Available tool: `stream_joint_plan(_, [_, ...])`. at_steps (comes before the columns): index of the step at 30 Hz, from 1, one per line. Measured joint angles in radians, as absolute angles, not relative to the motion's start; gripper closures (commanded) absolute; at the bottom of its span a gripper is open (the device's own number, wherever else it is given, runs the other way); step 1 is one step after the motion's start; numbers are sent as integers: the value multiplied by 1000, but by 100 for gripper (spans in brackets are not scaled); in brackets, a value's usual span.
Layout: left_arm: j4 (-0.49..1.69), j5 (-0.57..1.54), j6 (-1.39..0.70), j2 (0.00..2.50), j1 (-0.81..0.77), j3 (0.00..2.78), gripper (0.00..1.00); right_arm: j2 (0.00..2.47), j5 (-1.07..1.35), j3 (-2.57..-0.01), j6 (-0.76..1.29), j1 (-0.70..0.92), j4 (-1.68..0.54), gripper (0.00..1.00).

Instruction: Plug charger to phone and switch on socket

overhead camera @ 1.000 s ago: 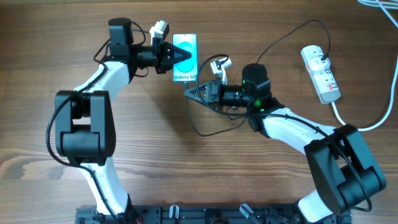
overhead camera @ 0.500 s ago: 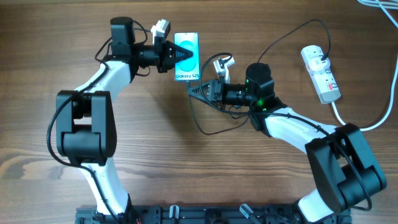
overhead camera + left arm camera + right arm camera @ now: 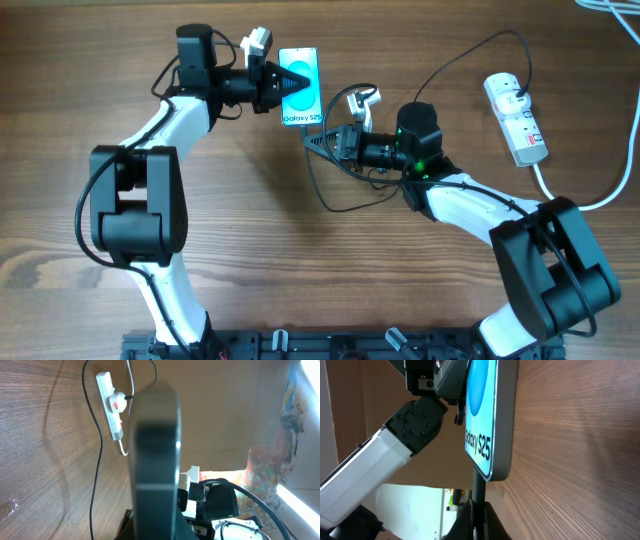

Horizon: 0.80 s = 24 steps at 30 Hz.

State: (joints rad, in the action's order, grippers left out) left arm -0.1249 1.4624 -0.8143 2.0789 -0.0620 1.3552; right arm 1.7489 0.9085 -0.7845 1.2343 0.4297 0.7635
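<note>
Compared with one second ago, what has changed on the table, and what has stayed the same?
The left fingers, shut on the phone, carried it slightly to the right and away from the robot. The right fingers, shut on the charger near its tip, followed toward the phone's lower edge. Nothing was taken or released. The socket stayed put.
</note>
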Motion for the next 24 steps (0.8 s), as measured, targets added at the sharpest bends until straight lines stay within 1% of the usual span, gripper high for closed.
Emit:
stream_joint_plan(1, [-125, 1462, -814, 2079, -63, 1355, 96, 1749, 908, -784, 1234, 429, 764, 91])
stream_joint_plan(3, [-123, 1468, -813, 2079, -66, 1355, 96, 1749, 870, -782, 1236, 418, 779, 78])
stream_joint_plan(5, [-133, 1466, -809, 2079, -72, 1352, 96, 1749, 858, -782, 1235, 391, 783, 62])
stream_joint_plan(6, [-130, 1489, -808, 2079, -72, 1351, 96, 1748, 836, -782, 1237, 379, 789, 44])
stream_joint_plan(7, [-128, 1506, -806, 2079, -77, 1350, 96, 1748, 828, -782, 1233, 371, 791, 34])
stream_joint_plan(8, [-128, 1516, -806, 2079, -81, 1349, 96, 1748, 827, -782, 1229, 366, 790, 26])
stream_joint_plan(11, [-128, 1529, -800, 2079, -87, 1349, 96, 1748, 854, -783, 1174, 364, 791, 10])
stream_joint_plan(14, [-128, 1536, -765, 2079, -87, 1349, 96, 1748, 964, -782, 1071, 364, 791, 10])
stream_joint_plan(18, [-128, 1536, -712, 2079, -87, 1349, 96, 1748, 1217, -782, 947, 365, 791, 11])
stream_joint_plan(22, [-121, 1536, -707, 2079, -93, 1349, 96, 1748, 1252, -783, 913, 365, 748, 11])
stream_joint_plan(24, [-121, 1536, -707, 2079, -107, 1349, 96, 1749, 1203, -789, 907, 367, 633, 12])
